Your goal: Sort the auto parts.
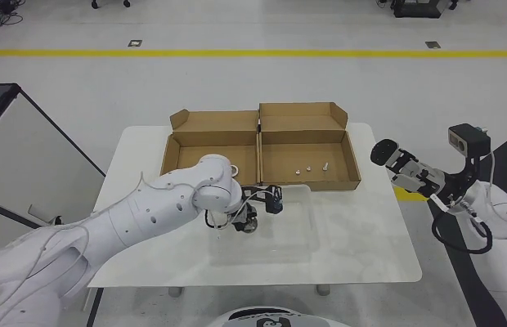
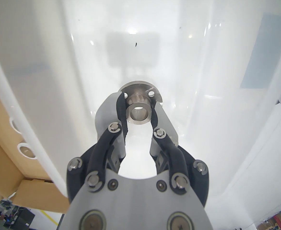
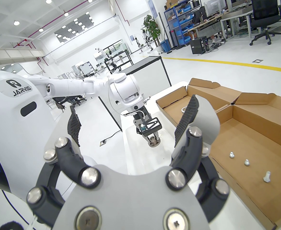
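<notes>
While the left hand [image 2: 137,120] is gripping the metal part [image 2: 143,86] by its slim neck inside the tray [image 2: 155,37], it is risking a twist-out on lifting; the right hand [image 3: 133,117] is hanging wide open, well apart from the tray.

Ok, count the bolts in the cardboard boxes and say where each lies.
3, in a row on the floor of one box: first bolt, middle bolt, end bolt. Box walls may hide others.

Pale glossy floor [image 1: 253,82]; yellow line [image 1: 237,53] crossing at 12 o'clock; round ceiling lights [image 3: 49,0]; blue shelving [image 3: 178,22], black office chair [image 3: 265,13] beyond.
</notes>
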Available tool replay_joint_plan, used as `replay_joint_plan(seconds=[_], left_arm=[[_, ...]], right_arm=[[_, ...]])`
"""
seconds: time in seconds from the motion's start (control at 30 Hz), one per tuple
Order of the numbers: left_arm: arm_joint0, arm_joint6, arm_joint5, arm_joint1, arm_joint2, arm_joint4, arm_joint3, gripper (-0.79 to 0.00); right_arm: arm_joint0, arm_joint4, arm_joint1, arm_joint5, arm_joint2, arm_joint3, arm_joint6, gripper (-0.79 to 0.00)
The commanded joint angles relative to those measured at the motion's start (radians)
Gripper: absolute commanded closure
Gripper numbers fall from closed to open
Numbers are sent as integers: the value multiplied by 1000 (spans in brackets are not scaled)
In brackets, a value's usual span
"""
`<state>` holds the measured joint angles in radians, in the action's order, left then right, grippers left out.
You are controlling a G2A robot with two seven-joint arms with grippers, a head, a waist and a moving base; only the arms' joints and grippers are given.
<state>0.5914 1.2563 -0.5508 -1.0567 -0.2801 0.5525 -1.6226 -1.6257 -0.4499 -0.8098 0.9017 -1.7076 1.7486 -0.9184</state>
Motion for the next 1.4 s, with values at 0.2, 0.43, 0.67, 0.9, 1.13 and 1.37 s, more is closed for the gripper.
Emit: replay_joint_plan(seconds=[0.2, 0.43, 0.67, 0.9, 1.13, 1.37], left_arm=[[-9, 15, 2, 10, -28, -16, -45, 0], [4, -57, 36, 16, -57, -8, -33, 0], [87, -260, -48, 104, -284, -154, -1, 0], [233, -357, -202, 195, -503, -296, -17, 0], [354, -486, -399, 238, -634, -551, -7, 0], [393, -543, -462, 245, -668, -838, -7, 0]], right_arm=[[0, 0, 0, 0, 0, 0, 0, -785], [0, 0, 0, 0, 0, 0, 0, -785], [0, 0, 0, 0, 0, 0, 0, -785], [0, 0, 0, 0, 0, 0, 0, -785], [0, 0, 0, 0, 0, 0, 0, -785], [0, 0, 0, 0, 0, 0, 0, -785]])
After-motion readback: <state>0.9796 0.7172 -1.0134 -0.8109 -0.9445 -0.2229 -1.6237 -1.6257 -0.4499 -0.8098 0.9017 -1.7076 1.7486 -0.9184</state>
